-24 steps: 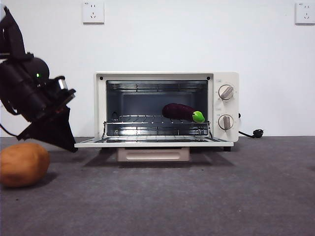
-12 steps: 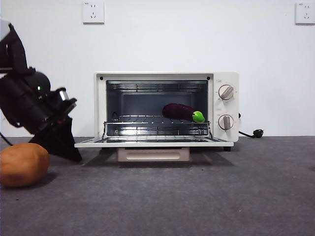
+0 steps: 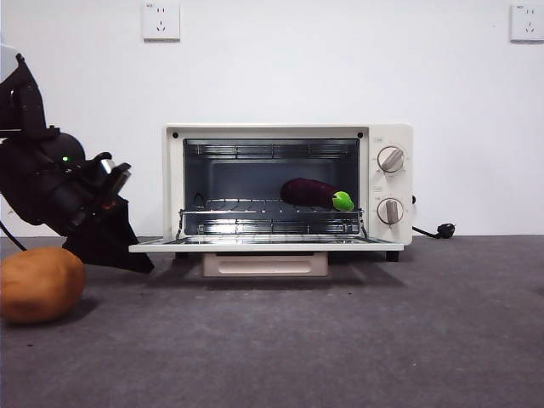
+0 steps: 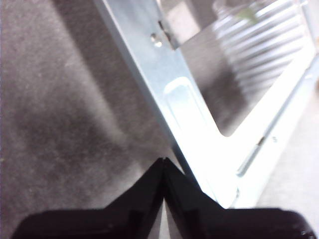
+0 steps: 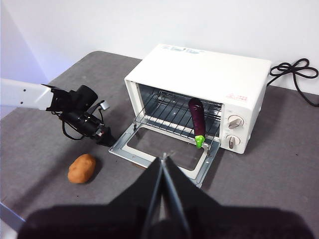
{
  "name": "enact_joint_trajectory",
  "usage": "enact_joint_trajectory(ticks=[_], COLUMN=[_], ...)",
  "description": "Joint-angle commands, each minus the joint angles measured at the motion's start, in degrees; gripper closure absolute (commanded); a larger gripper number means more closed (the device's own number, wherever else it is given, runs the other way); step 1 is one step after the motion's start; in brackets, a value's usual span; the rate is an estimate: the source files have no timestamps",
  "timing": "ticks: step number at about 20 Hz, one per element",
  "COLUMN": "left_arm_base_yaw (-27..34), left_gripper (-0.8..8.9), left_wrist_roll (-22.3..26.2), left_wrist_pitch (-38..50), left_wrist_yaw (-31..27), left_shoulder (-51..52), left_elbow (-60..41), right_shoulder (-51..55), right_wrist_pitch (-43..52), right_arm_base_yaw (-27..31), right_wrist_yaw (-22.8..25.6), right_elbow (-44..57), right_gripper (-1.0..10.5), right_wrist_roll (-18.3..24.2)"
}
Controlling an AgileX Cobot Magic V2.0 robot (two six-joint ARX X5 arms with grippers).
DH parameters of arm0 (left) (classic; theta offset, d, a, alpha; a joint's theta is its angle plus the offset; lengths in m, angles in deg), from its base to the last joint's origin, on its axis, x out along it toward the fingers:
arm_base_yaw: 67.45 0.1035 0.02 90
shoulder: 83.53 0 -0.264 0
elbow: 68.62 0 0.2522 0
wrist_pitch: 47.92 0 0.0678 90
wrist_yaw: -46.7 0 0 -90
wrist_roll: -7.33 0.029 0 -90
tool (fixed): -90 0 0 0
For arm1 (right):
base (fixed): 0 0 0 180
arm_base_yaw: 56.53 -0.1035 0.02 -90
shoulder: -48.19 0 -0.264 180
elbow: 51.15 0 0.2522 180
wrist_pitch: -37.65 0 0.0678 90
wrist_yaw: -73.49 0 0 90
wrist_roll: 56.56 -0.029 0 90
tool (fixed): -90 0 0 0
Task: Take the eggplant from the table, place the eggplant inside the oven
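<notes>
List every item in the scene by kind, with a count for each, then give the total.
Vegetables: 2, eggplant and potato
Ovens: 1, oven
Grippers: 2, left gripper and right gripper
Wall sockets: 2
Total: 7

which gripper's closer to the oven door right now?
Left. The left gripper sits low on the table at the edge of the open oven door. The right gripper hangs high above the table, well back from the door, jaws shut.
</notes>
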Motion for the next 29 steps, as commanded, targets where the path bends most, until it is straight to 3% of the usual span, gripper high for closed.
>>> enact_joint_trajectory(ticks=[1,14,19,29], left_arm_base_yaw=[0.42,2.97,3.34,3.37], left_gripper=[8.20,8.20,8.20,8.20], left_wrist_roll=[-0.44,-4.46,-6.91,-16.96], left_wrist_pitch=[0.98,4.57,7.26,17.53], left_wrist_yaw=[5.07,19.45,21.16,24.06], left_shoulder=[-0.59,-0.50,-0.24,0.90], left_elbow=[-0.37,-0.31,-0.15,1.62], right_shoulder=[-0.02,-0.02,-0.02,-0.07], right_wrist_pitch=[-1.09,-1.09,-1.09,-1.11], right_arm_base_yaw=[-0.04,-0.04,-0.04,-0.04], right_wrist_yaw=[0.20,0.22,1.03,1.07], right_elbow=[0.02,0.02,0.02,0.02], right_gripper=[9.6,9.6,9.6,9.6], right_wrist_roll=[0.50,0.48,0.50,0.66])
